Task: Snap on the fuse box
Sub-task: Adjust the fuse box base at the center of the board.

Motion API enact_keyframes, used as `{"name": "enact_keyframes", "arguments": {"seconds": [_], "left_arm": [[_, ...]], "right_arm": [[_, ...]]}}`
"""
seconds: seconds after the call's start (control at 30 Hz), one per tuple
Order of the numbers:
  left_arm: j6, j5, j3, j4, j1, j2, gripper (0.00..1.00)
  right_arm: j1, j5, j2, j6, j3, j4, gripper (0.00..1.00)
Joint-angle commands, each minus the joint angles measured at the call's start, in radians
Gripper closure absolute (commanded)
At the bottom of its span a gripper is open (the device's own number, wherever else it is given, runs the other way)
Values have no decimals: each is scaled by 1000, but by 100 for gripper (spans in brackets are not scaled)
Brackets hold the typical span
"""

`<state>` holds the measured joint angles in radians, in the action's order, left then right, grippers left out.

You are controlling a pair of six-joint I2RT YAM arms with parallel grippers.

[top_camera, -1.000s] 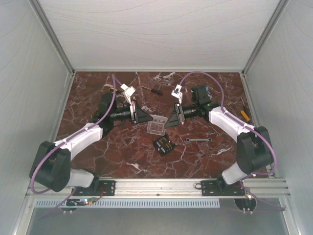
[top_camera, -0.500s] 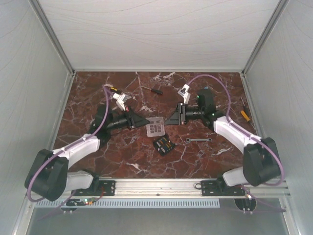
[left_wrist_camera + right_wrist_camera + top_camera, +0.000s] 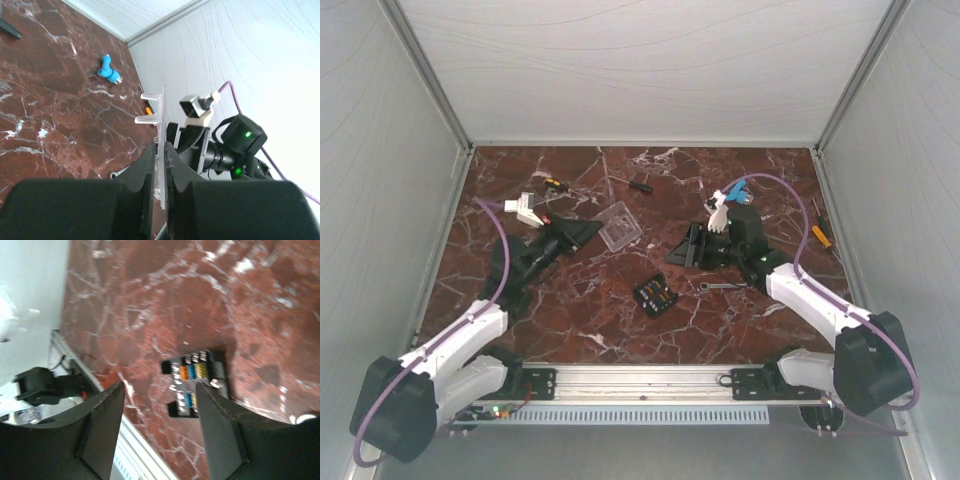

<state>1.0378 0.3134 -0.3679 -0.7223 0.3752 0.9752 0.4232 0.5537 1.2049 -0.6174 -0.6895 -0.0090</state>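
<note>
The fuse box (image 3: 655, 295) is a small black square with coloured fuses, lying face up on the marble near the middle of the table. In the right wrist view the fuse box (image 3: 197, 382) lies below and just past my open right gripper (image 3: 159, 386), whose jaws hold nothing. From above, the right gripper (image 3: 672, 256) hovers up and to the right of the box. My left gripper (image 3: 598, 230) is shut on a flat clear plastic plate (image 3: 618, 226), held off the table, behind and left of the box. The left wrist view shows the plate (image 3: 159, 131) edge-on between the left gripper (image 3: 160, 150) fingers.
A small wrench (image 3: 723, 286) lies right of the fuse box. Screwdrivers lie at the back (image 3: 640, 184), back left (image 3: 552, 183) and far right (image 3: 820, 232). A blue part (image 3: 109, 74) sits near the back wall behind the right arm. White walls enclose three sides.
The right gripper has opened, let go of the clear plate and drawn back right. The left gripper, still shut on the plate, has carried it back and to the left.
</note>
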Motion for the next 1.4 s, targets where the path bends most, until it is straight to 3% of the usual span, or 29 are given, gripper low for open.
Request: {"name": "enact_keyframes", "arguments": {"seconds": [0.0, 0.4, 0.67, 1.1, 1.2, 1.37], "left_arm": [[7, -118, 5, 52, 5, -51, 100], [-12, -106, -7, 105, 4, -30, 100], [-13, -99, -6, 120, 4, 0, 100], [-10, -139, 12, 176, 4, -62, 100], [-10, -155, 20, 190, 4, -81, 100], [15, -160, 34, 177, 5, -95, 100]], "right_arm": [[6, -133, 52, 117, -6, -185, 44], [107, -96, 231, 96, 59, -95, 41], [236, -76, 243, 33, 51, -69, 40], [353, -3, 433, -59, -42, 235, 41], [375, 2, 480, -45, -86, 241, 42], [347, -35, 363, -60, -47, 253, 41]]}}
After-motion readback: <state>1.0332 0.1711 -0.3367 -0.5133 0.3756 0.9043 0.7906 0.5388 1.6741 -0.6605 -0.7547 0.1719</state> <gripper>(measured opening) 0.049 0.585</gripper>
